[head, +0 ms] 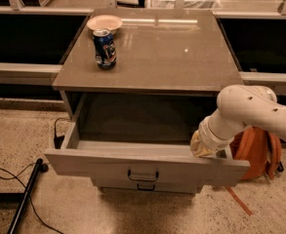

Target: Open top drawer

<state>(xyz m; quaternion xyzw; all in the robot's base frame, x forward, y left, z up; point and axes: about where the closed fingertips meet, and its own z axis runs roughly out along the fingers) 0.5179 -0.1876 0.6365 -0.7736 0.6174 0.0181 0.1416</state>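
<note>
The top drawer point(147, 168) is a wide grey drawer with a flat front and a small dark loop handle point(143, 175). It stands pulled far out of the cabinet, its plain grey box interior in view. My gripper point(203, 147) is at the end of the white arm, down at the drawer's right front corner, just inside the upper rim. Its tip is hidden behind the wrist and the drawer front.
A blue can point(105, 48) and a pale bowl point(104, 22) stand on the grey cabinet top point(181, 52) at the back left. A lower drawer front point(145, 186) shows under the open one. An orange backpack point(259, 152) sits right of the cabinet. Black cables point(15, 199) lie on the floor at left.
</note>
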